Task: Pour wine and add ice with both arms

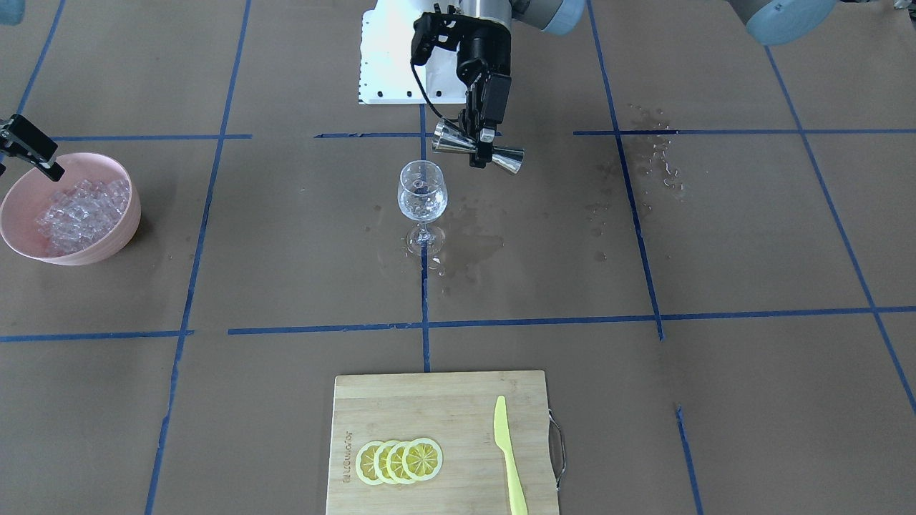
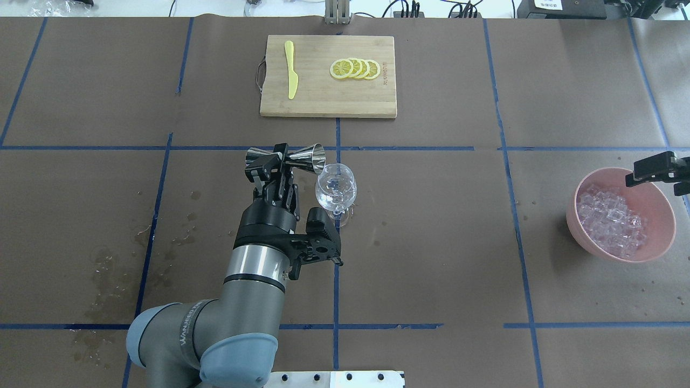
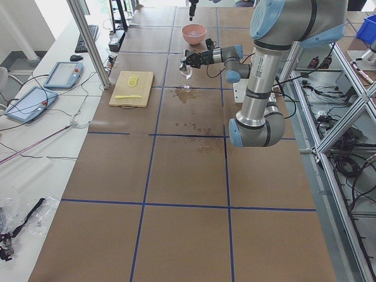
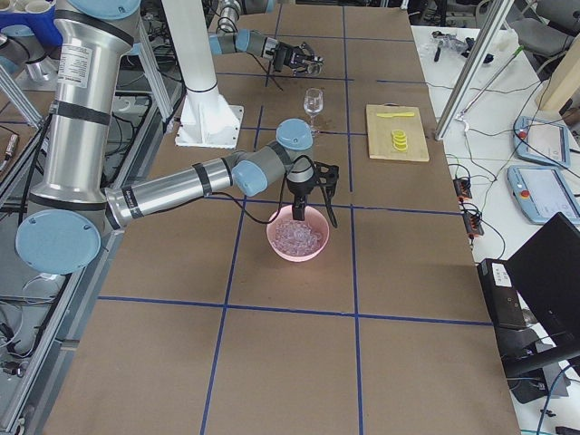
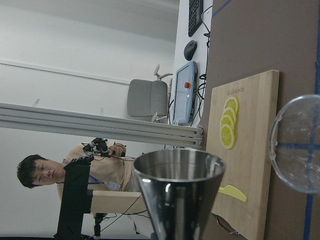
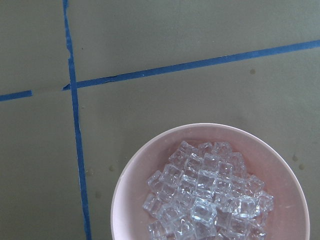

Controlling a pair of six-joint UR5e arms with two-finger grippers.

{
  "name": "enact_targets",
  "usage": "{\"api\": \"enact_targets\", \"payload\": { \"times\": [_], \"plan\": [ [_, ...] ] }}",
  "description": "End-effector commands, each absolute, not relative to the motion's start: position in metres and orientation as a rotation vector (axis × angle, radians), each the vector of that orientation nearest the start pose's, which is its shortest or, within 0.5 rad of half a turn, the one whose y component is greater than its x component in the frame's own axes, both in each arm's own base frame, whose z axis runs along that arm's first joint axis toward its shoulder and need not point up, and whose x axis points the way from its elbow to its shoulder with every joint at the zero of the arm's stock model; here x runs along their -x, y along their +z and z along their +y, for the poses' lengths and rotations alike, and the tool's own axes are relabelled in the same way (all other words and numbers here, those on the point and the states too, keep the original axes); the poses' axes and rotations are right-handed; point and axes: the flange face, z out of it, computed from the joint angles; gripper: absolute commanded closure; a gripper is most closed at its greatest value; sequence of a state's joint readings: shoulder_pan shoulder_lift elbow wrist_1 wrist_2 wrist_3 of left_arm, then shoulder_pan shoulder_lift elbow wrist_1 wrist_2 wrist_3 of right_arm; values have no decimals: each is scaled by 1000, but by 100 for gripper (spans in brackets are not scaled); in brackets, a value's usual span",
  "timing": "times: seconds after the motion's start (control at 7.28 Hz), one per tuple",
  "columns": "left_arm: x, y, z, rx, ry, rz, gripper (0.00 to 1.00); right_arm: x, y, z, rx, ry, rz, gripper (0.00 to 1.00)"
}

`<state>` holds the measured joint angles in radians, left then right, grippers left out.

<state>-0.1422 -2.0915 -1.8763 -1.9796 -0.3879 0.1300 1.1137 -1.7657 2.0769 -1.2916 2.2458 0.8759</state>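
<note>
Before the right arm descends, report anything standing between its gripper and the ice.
Nothing visible does. The right gripper hovers open above the pink bowl, and the ice lies uncovered inside it, with only air between them.

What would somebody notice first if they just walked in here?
Probably the left gripper in the middle of the table, holding a shiny steel jigger tipped sideways by the top of a wine glass. Next, the pink bowl heaped with ice, off to the robot's right.
</note>
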Motion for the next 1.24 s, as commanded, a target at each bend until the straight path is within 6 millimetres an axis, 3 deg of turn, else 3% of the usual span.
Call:
{"api": "enact_targets", "payload": {
  "times": [0.0,0.27,0.41,0.69,0.82,1.1],
  "plan": [
    [-498,186,-300,-1461,507,-125,100,120,468,-406,-41,193,-866,0],
    [-463,276,-297,-1476,489,-110,100,120,467,-406,-44,191,-867,0],
    [-439,305,-296,-1494,495,-120,100,120,467,-406,-48,187,-865,0],
    [-361,389,-283,-1564,424,-52,100,126,472,-405,-52,176,-846,0],
    [-333,417,-280,-1592,381,-14,100,135,477,-403,-62,164,-813,0],
    [-322,429,-278,-1598,365,1,100,148,498,-404,-89,142,-797,0]
  ]
}}
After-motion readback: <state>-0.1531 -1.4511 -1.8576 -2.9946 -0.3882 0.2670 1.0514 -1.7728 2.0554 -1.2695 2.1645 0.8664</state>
